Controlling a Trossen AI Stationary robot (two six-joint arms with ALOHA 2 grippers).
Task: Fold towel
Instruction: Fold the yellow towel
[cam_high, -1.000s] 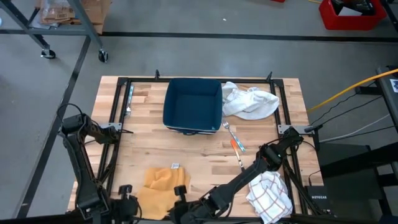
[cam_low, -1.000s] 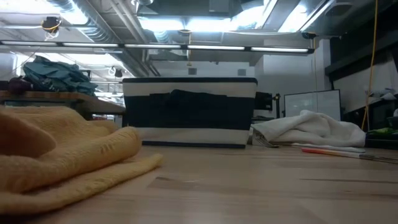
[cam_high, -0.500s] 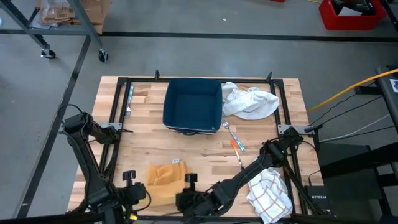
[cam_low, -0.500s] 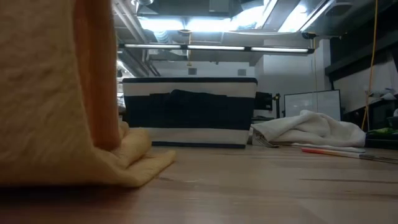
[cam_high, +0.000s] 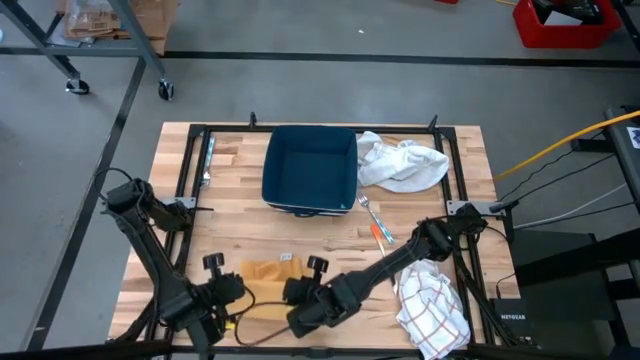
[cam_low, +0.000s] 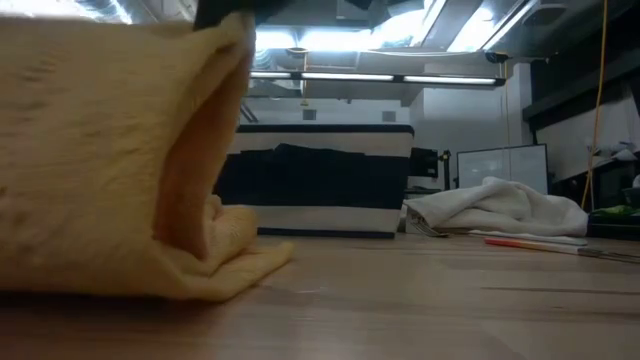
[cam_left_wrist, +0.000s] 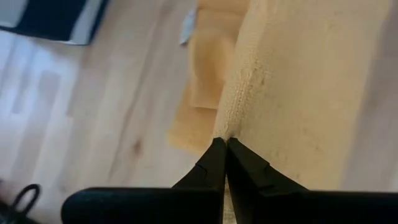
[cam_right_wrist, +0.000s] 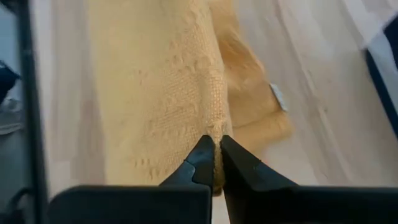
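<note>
Yellow towel sits at the table's near edge, in front of the blue bin, its near side lifted off the wood while the far part still rests on it. Left gripper and right gripper are each pinched together on a raised edge of the towel, side by side. A white cloth lies just right of the bin; a checked cloth lies at the near right corner.
</note>
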